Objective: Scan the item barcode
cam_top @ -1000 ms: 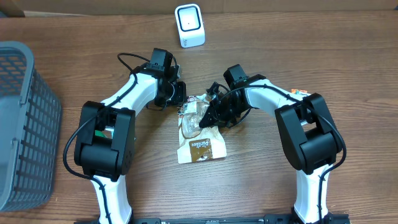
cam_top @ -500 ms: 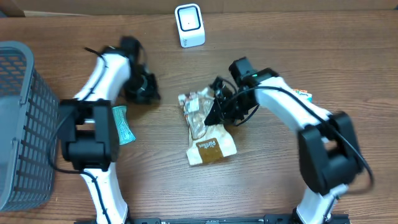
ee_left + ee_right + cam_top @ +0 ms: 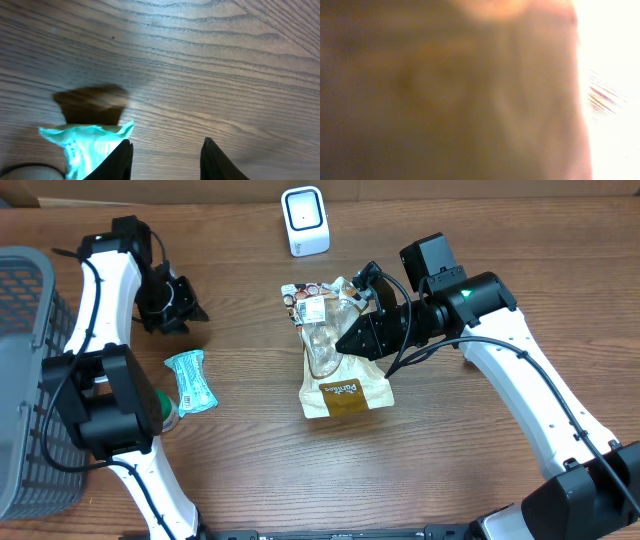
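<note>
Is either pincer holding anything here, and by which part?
The right pincer grips the bag by its side edge, about midway along. The left pincer holds nothing.

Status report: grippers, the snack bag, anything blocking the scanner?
Left gripper open, empty. Right gripper shut on snack bag, short of scanner. Path clear; green packet lies off by left arm.
</note>
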Controlling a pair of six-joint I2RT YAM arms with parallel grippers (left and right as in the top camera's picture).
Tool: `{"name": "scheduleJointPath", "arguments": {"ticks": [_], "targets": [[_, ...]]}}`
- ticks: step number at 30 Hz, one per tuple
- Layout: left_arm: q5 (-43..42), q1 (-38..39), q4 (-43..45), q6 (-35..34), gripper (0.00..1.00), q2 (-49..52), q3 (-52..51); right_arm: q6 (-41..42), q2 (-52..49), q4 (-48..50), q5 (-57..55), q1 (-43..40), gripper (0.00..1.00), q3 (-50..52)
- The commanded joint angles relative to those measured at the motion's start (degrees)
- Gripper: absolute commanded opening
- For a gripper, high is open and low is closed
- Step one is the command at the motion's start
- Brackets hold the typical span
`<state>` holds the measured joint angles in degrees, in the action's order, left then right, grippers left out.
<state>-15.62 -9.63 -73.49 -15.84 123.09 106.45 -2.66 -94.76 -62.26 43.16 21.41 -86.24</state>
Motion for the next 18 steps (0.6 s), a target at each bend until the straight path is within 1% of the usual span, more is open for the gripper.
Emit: {"name": "scheduleJointPath", "arguments": {"ticks": [1, 5, 10, 14, 17, 18], "targets": [[-0.07, -0.7, -0.48, 4.11, 0.29, -3.56, 2.75, -0.85, 1.33, 0.28, 0.39, -0.17, 0.04, -1.01], [2.03, -0.74, -0.39, 4.07, 0.29, -8.57, 3.23, -0.85, 1.33, 0.37, 0.37, -0.17, 0.04, -1.01], [5.44, -0.74, 0.42, 4.13, 0.29, -17.64, 3.26, -0.85, 1.33, 0.39, 0.37, -0.17, 0.04, -1.01], [10.49, -0.85, -0.2, 4.07, 0.29, -25.55, 3.26, -0.85, 1.33, 0.39, 0.37, -0.17, 0.04, -0.98], [14.08, -0.85, -2.93, 3.56, 0.29, -29.73, 3.26, -0.85, 1.33, 0.39, 0.37, -0.17, 0.04, -0.98], [17.35, -0.85, -4.87, 1.99, 0.28, -31.23, 3.26, -0.87, 1.33, 0.46, 0.37, -0.17, 0.04, -1.01]]}}
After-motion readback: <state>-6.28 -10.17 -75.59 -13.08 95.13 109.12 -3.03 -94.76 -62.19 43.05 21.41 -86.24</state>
